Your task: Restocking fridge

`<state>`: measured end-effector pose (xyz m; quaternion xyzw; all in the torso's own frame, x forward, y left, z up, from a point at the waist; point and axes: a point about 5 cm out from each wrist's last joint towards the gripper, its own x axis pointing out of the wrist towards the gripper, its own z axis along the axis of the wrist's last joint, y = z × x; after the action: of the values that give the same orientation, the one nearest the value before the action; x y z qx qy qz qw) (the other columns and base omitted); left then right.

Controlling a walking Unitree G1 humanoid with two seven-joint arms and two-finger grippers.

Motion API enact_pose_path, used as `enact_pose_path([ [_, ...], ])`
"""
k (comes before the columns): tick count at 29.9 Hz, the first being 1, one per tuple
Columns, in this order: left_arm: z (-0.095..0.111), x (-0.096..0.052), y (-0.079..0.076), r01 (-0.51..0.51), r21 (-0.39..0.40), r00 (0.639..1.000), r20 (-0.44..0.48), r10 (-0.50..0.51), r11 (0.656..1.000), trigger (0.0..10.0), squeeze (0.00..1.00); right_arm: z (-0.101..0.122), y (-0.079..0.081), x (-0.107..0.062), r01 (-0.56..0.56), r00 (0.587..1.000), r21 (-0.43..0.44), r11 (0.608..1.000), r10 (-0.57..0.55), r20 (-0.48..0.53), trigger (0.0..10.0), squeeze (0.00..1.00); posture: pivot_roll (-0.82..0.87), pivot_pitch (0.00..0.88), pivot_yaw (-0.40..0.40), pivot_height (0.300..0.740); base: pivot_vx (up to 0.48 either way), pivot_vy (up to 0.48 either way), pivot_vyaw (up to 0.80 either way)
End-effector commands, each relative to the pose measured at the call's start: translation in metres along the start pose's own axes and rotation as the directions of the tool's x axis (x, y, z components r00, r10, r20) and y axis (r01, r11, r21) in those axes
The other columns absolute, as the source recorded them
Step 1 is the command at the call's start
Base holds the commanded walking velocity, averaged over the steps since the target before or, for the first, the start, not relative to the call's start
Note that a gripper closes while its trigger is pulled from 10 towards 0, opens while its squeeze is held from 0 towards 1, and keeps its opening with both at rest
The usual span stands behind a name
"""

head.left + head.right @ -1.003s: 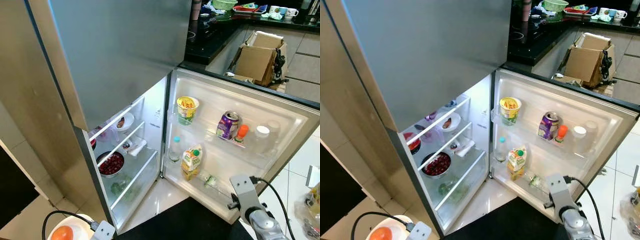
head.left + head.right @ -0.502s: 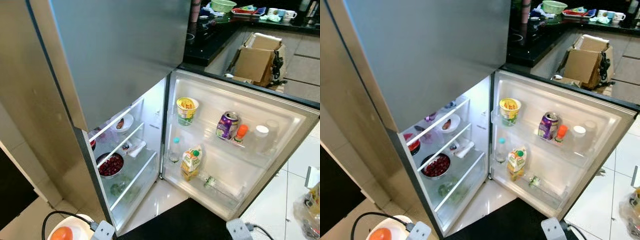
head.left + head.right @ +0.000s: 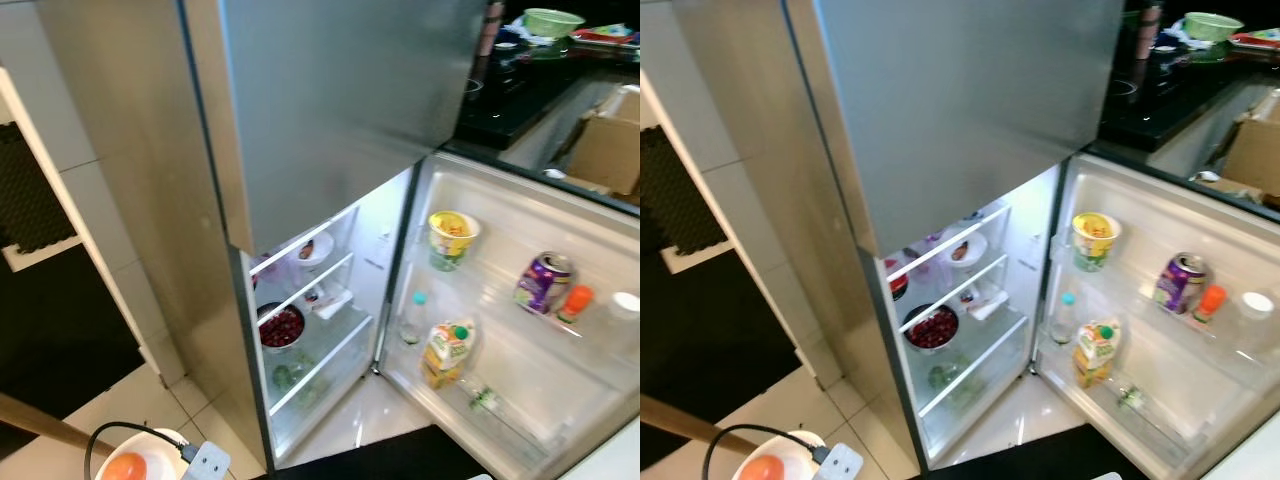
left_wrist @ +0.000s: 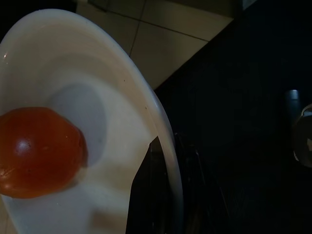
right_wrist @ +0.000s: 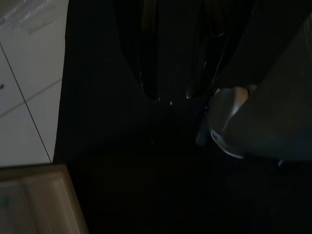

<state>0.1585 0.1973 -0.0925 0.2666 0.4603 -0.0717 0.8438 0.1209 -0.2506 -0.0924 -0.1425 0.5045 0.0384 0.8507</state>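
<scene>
**A:** So where are we at? Big picture first: the fridge stands with its lower door swung wide open, the upper door shut. Inside the compartment there's a bowl of red fruit on the middle shelf and a small white dish on the shelf above. Door racks hold a yellow cup, a purple can, a juice carton and a small bottle.

**B:** And the thing being stocked?

**A:** White bowl with a tomato in it, low on the robot's left, well apart from the fridge. The left gripper is clamped on the bowl's rim, one finger inside and one outside as far as I can make out. The right gripper hangs in the dark by the robot's side; can't tell if its fingers are open or closed.

**B:** Tips for the carry?

**A:** I'd say keep the bowl level, because the tomato sits loose and a rim pinch lets the bowl tip easily. Approach square to the opening, stay off the door racks, and pick a shelf with bare room; the space beside the white dish looks likeliest to me. Slide it in base first, then let go.
</scene>
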Motion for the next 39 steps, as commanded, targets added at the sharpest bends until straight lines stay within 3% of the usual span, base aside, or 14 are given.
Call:
enact_pose_path([
  [1,0.003,0.0007,0.0032,-0.02,0.009,1.0,0.011,0.02,1.0,10.0,0.0,0.0018,0.0037,0.001,-0.015,1.0,-0.002,1.0,0.015,0.0,10.0,0.0,-0.08,0.0,0.009,0.74,0.0,0.0,0.79],
  [20,0.0032,0.0008,0.0031,-0.009,0.002,1.0,0.014,0.009,1.0,10.0,0.0,0.0035,0.0059,0.0015,-0.019,1.0,-0.004,1.0,0.019,0.009,10.0,0.0,-0.08,0.0,0.01,0.74,0.0,0.0,0.79],
  [39,0.0033,0.0008,0.0009,0.018,0.016,1.0,0.008,-0.019,1.0,10.0,0.0,0.0064,0.0047,0.0025,-0.012,1.0,-0.03,0.999,0.012,0.003,10.0,0.0,-0.08,0.0,0.009,0.74,0.0,-0.368,0.0],
])
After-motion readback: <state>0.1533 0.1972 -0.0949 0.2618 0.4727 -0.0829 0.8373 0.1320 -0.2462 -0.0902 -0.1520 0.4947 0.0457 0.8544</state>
